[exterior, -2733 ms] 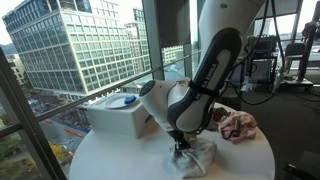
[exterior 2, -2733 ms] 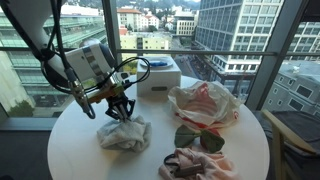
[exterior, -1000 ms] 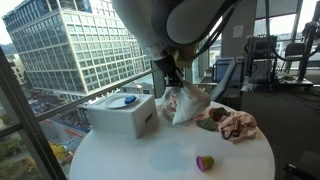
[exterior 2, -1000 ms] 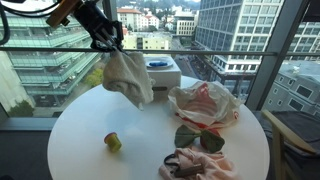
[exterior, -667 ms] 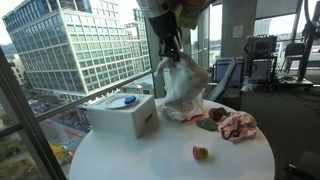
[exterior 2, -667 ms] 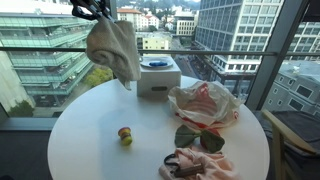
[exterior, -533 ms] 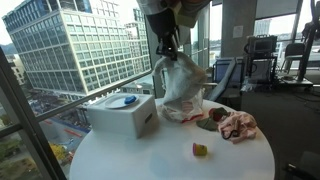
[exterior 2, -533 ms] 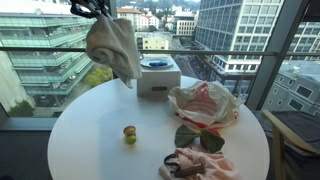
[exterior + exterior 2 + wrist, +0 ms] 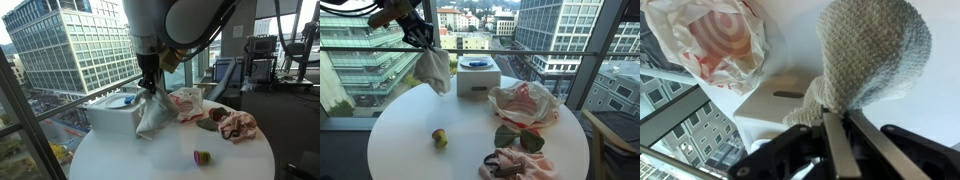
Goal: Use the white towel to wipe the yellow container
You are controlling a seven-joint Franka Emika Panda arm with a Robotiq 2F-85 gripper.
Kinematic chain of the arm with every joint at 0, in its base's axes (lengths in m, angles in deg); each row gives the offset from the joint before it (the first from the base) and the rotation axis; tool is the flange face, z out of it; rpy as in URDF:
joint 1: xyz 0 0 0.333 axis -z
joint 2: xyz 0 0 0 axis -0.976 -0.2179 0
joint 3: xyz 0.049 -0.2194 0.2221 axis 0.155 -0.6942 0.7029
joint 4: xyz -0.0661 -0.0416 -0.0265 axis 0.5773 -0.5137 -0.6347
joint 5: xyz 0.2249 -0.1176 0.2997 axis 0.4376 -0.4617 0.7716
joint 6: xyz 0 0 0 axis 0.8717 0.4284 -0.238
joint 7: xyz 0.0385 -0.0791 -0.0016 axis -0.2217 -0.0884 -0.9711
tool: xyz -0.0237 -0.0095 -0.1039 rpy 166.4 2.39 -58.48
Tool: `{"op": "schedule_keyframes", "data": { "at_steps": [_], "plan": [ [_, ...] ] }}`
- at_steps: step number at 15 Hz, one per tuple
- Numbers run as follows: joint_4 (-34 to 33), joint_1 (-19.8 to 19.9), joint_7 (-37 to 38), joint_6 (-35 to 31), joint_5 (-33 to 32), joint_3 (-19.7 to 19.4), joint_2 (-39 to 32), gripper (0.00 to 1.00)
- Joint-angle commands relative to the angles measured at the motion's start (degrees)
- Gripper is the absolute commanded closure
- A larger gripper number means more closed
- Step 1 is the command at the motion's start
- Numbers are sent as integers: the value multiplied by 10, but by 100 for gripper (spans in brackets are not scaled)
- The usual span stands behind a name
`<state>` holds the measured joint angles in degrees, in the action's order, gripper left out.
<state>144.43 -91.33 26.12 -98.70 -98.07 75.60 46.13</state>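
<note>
**Round table, towel held aloft: items as seen**

1. Gripper [image 9: 846,120]. The jaws are clamped on the gathered top of the white towel, as seen in the wrist view. It is held above the table in both exterior views [image 9: 150,84] [image 9: 421,36].
2. White towel [image 9: 876,48]. Knitted texture. It is hung from the gripper in a loose bunch and is clear of the tabletop in an exterior view [image 9: 434,69]. In an exterior view [image 9: 155,115] it is seen in front of the white box.
3. Yellow container [image 9: 439,138]. Small, and set on the bare tabletop, well apart from the towel. In an exterior view [image 9: 203,157] it is found near the table's front edge.
4. White box [image 9: 478,75]. It is placed at the window side of the table, with a blue item on its lid.
5. Plastic bag [image 9: 525,102]. Crumpled, with red print, and laid beside the box.
6. Dark green item [image 9: 518,137]. It is not identified.
7. Pink cloth [image 9: 520,165]. Crumpled at the table's edge.
8. Table [image 9: 410,160]. Round and white.
</note>
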Motion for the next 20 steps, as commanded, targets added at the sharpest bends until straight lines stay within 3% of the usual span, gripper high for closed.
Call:
{"op": "schedule_keyframes", "data": {
  "at_steps": [1,9,10,12,15,20],
  "plan": [
    [0,8,-32,-49,32,-3,-77,98],
    [4,-8,-119,-64,113,-4,-182,97],
    [4,-9,-131,-58,123,-3,-185,69],
    [4,-9,-149,-46,147,-1,-179,60],
    [12,-7,-156,-20,180,1,-132,35],
    [25,6,-133,90,221,-11,-46,0]
  ]
}}
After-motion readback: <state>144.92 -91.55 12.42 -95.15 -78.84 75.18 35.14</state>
